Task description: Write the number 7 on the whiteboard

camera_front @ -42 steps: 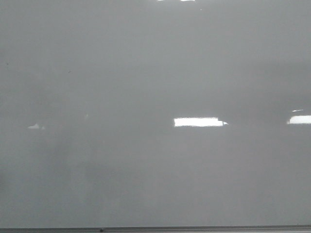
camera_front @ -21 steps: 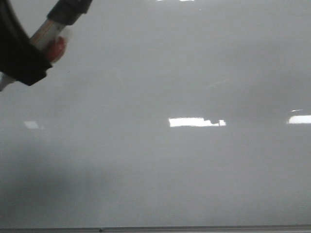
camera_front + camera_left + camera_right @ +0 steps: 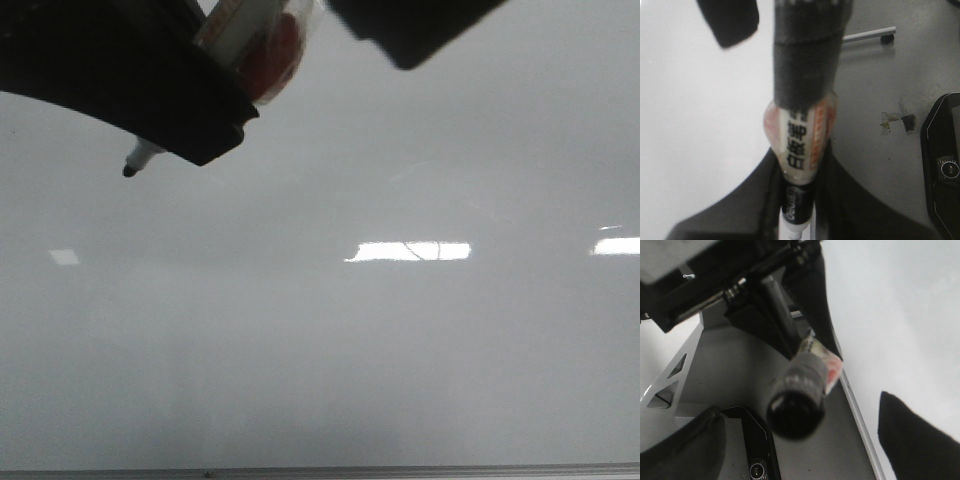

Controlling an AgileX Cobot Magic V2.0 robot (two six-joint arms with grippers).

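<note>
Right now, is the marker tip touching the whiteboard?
Cannot tell. In the front view the marker tip shows against the whiteboard, but neither contact nor gap is plain.

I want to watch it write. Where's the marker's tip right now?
In the front view the marker tip sits upper left, poking out below the dark left gripper holding the marker, over the blank whiteboard.

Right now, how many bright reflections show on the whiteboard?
3: small left reflection, long middle reflection, right-edge reflection. More may be hidden at the top.
</note>
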